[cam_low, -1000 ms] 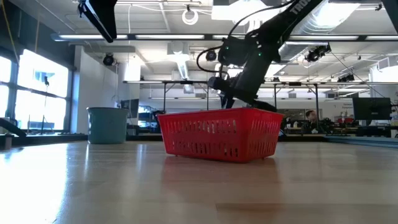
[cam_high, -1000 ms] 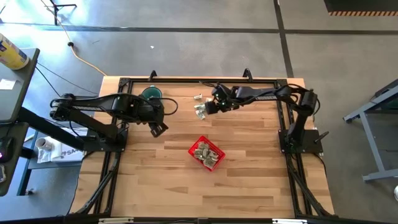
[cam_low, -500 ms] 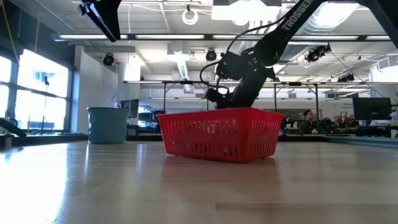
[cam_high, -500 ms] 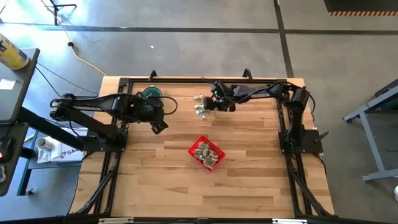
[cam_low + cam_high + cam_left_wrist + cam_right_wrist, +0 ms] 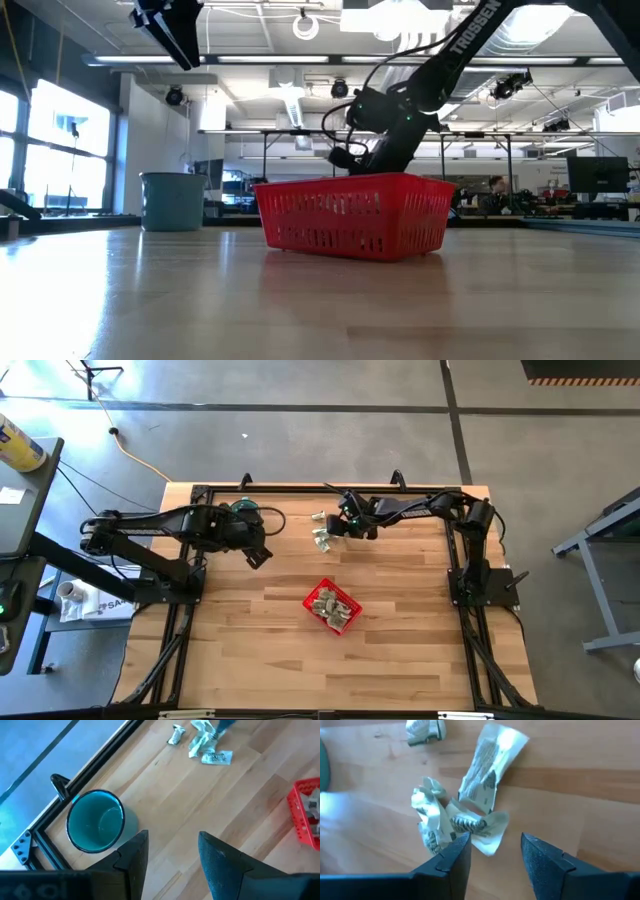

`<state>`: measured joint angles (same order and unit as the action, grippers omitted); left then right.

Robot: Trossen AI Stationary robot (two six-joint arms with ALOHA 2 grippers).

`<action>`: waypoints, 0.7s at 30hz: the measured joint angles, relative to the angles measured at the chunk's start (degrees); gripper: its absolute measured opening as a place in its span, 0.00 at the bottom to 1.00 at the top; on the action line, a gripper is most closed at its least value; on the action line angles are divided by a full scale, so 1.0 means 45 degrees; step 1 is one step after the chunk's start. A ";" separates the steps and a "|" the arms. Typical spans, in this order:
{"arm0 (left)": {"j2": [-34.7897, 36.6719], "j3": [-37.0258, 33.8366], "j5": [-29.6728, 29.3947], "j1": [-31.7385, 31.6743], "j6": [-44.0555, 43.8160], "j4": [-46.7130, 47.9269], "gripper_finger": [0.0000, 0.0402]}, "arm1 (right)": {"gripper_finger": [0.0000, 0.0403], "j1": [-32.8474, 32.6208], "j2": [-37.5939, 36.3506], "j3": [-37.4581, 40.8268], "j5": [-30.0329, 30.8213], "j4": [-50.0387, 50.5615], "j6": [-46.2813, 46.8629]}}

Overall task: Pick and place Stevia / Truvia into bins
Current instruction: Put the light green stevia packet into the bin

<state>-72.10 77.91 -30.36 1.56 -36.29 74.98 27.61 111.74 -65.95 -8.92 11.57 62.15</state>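
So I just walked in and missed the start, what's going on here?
Two robot arms are sorting sweetener sachets into a red basket, which already holds several. The right hand is down at the loose pile near the table's far edge, fingers open around a crumpled sachet, nothing gripped yet. The left hand hangs open and empty by the teal cup.

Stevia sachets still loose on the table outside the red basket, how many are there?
About 4: one sachet lies apart, and three crumpled sachets overlap just ahead of the right gripper; more could be hidden beneath.

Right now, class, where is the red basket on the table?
In the high view the red basket sits mid-table, nearer the front than the loose sachets, with both grippers farther back.
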 joint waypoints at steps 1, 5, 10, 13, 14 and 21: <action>0.0005 0.0000 0.0002 -0.0118 0.0001 -0.0018 0.52 | 0.40 0.0015 0.0070 0.0000 -0.0091 -0.0069 0.0001; 0.0005 0.0000 0.0151 -0.0472 0.0215 -0.0007 0.52 | 0.37 0.0030 0.0383 -0.0010 -0.0518 -0.0690 0.0254; 0.0005 0.0000 0.0292 -0.0631 0.0355 0.0004 0.52 | 0.36 0.0030 0.0648 -0.0029 -0.0650 -0.1331 0.0457; 0.0005 0.0000 0.0305 -0.0621 0.0350 0.0007 0.52 | 0.33 0.0049 0.0656 -0.0029 -0.0425 -0.1422 0.0453; 0.0002 0.0000 0.0308 -0.0611 0.0348 0.0016 0.52 | 0.32 0.0075 0.0669 -0.0029 -0.0437 -0.1433 0.0447; 0.0005 0.0000 0.0308 -0.0596 0.0345 0.0034 0.52 | 0.09 0.0098 0.0700 -0.0019 -0.0278 -0.1384 0.0195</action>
<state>-72.07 77.91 -28.97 -1.13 -34.74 75.13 28.05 114.89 -66.04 -10.17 5.34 63.02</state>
